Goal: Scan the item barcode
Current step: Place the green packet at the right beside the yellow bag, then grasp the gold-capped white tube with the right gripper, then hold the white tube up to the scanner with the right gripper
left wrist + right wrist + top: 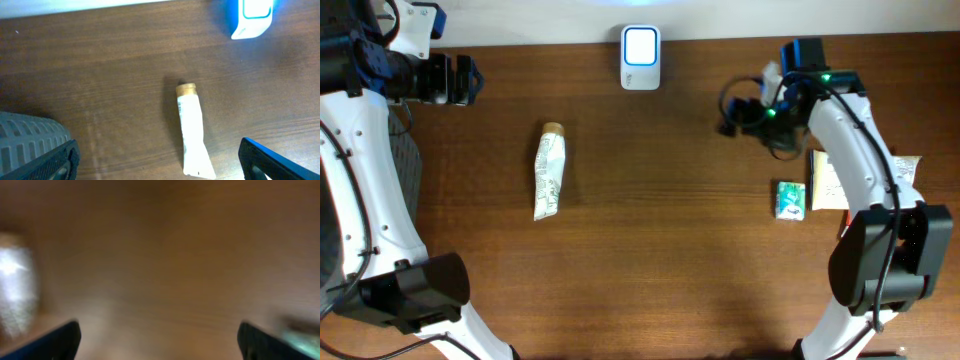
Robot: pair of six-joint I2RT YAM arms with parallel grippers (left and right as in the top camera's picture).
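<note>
Honestly, this looks like a go under way. The left gripper [157, 162] hangs wide and empty near the tube [192, 132], probably just waiting. The right gripper [160, 340] is spread too with nothing in it, though that view's a blur. The scanner [640, 57] sits at the far edge, window lit, I'd guess so stuff gets waved over it. The tube lies flat left of centre, cap toward the far edge. A packet [828, 182] and a green box [790, 198] sit by the right arm [850, 140], maybe a done pile. The table [650, 260] is dark wood, with a pale strip [540, 18] behind it.

Wood table [650, 250], tube [549, 172], scanner [640, 58], grn box [790, 199], pkts [823, 185]
</note>
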